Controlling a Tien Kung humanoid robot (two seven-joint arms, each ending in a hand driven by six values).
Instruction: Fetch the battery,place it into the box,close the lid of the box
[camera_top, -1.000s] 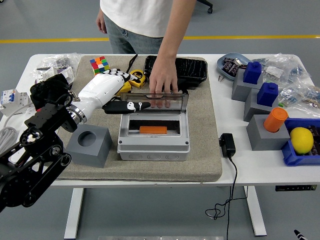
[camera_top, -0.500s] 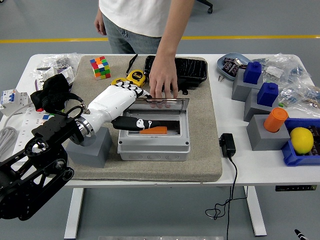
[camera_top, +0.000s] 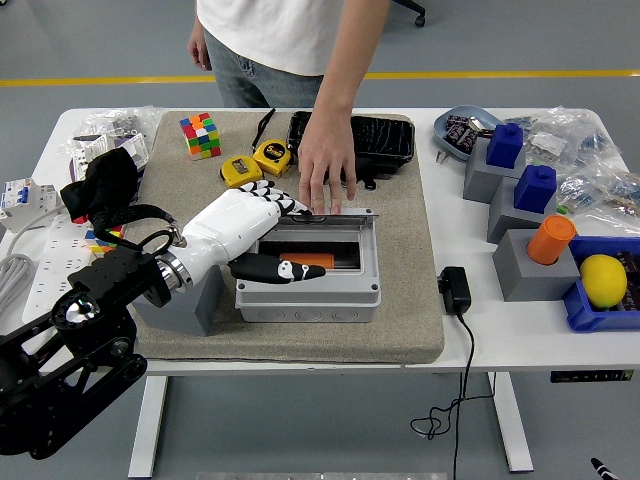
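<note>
- Orange flat battery (camera_top: 306, 260) lying inside the grey plastic junction box (camera_top: 307, 272), long axis running left to right, partly hidden under the thumb.
- White-shelled left hand (camera_top: 262, 232) reaching in from the left over the box's left half, black thumb stretched across the opening, fingers loosely extended and grasping nothing visible; released, by the look of it.
- Clear hinged lid (camera_top: 322, 214) standing at the box's far edge, just in front of the white hand's fingertips and tilted toward the opening.
- Person's hand (camera_top: 327, 172) from the far side steadying the box's far edge, fingertips behind the lid.
- Right hand out of sight.
- Judged next: lid to swing down toward the near edge; left hand's fingers already at its back, pushing it shut.
- Grey felt mat (camera_top: 410, 290) under the box.
</note>
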